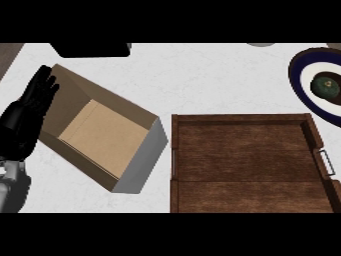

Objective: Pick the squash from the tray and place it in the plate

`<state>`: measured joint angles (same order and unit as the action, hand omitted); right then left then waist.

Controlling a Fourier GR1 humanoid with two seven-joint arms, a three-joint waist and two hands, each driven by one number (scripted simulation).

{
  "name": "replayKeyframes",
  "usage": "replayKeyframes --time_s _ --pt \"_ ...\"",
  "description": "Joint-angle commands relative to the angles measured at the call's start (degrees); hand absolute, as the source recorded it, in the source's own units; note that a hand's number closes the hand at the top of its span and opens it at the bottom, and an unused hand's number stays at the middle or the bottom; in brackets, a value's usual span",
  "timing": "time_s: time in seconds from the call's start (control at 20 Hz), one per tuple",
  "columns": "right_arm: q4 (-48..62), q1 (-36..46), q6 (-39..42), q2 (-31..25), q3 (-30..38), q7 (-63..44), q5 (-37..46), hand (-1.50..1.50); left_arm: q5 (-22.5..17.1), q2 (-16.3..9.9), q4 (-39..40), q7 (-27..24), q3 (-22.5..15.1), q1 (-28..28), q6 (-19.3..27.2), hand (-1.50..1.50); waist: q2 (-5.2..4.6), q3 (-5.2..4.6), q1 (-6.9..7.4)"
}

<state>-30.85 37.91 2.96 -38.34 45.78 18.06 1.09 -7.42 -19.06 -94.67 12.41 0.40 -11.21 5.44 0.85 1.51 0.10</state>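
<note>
A small, round, dark green squash [325, 85] lies in the dark centre of a round plate [300, 80] ringed white and navy, cut off by the right edge. The brown wooden tray [247, 165], rectangular with raised walls and a metal handle [327, 162], sits on the pale speckled tabletop [202, 80]; its lower part is cut off. Left of it rests a tilted open box [106, 135] with tan floor and grey side. The left robot hand [33, 100], black, fingers straight and upward, shows at the left edge. A dark object [92, 49] at top is hard to make out.
</note>
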Motion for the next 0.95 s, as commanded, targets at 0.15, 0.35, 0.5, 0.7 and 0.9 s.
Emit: replayKeyframes --time_s 0.15,0.35,0.5,0.7,0.9 --pt "2.19 -4.01 3.98 -2.84 1.22 4.25 -1.29 -1.50 1.30 3.22 8.10 -0.30 -1.97 3.24 0.12 0.00 -1.56 -1.43 -0.47" --pt "3.83 -5.32 3.22 -3.04 1.73 4.48 -1.56 -1.50 0.35 1.85 8.20 0.66 -0.51 3.20 -1.40 0.00 -1.44 -1.46 -0.21" --pt "5.21 -6.55 3.76 -4.82 1.54 5.99 -0.96 -1.50 0.16 1.56 8.24 -0.11 0.17 3.64 -2.00 0.00 -1.60 -1.42 0.33" --pt "6.76 -8.27 2.81 -5.13 1.50 7.62 -0.52 -1.50 -0.11 1.86 8.17 1.59 0.24 2.35 -2.09 0.00 -1.59 -1.41 0.30" --pt "9.63 -10.08 7.16 -8.30 2.11 7.06 -1.17 -1.50 1.38 2.99 9.16 0.02 -0.03 2.37 -1.05 0.00 -1.95 -1.30 0.25"
